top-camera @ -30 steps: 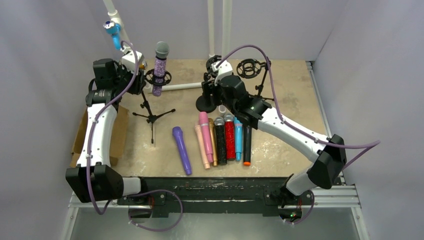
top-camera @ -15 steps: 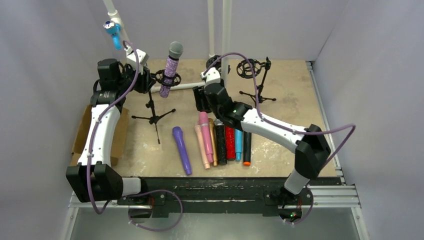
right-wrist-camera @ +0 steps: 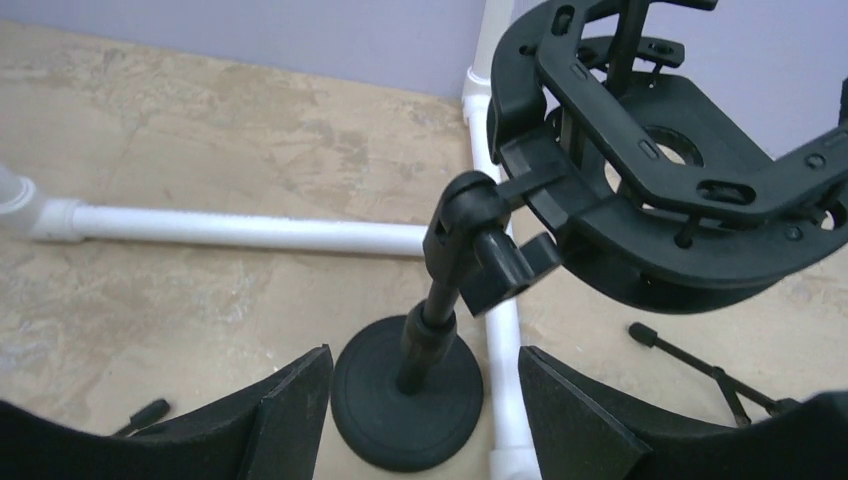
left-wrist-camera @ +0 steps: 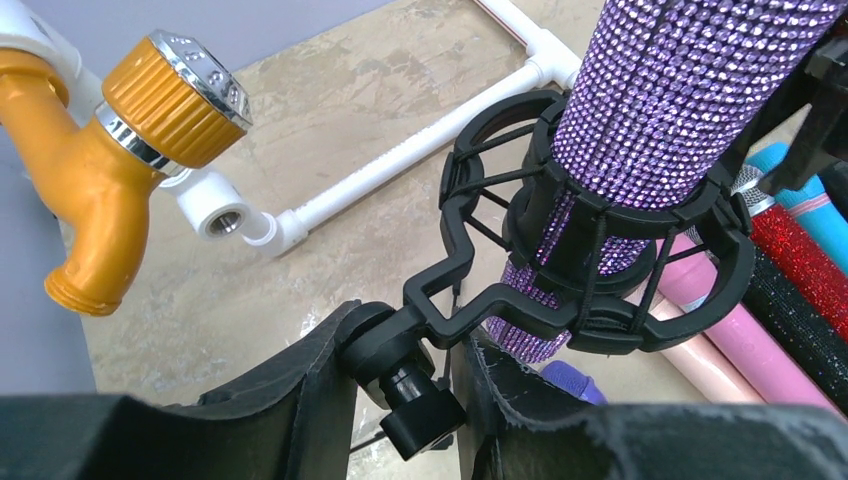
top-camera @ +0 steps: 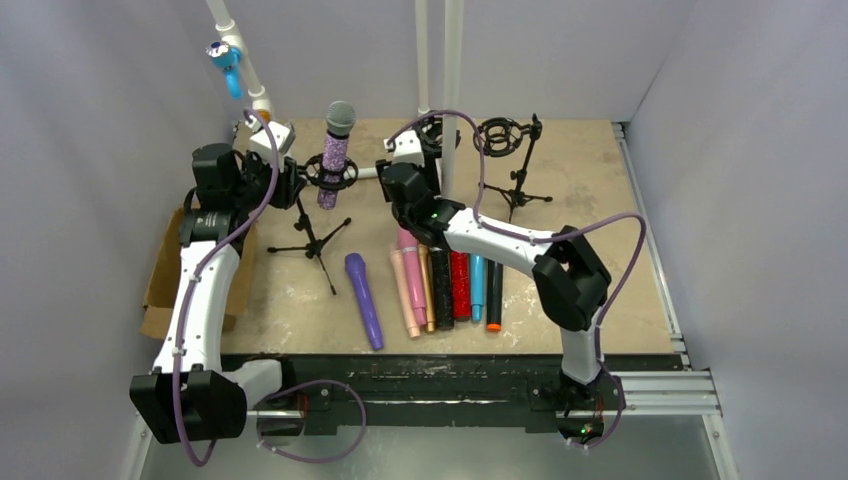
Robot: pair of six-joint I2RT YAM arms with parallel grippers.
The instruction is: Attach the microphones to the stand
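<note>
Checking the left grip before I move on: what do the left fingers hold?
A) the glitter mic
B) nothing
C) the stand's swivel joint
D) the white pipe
C: the left fingers pinch the black swivel joint under the mount, while the glitter mic sits in the mount, clear of them.

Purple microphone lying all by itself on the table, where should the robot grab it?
Around the middle of its body, coming straight down from above, one finger on each long side. The purple microphone lies flat and alone, with bare table on both sides, so the fingers fit. Its rounded ends might slip.
</note>
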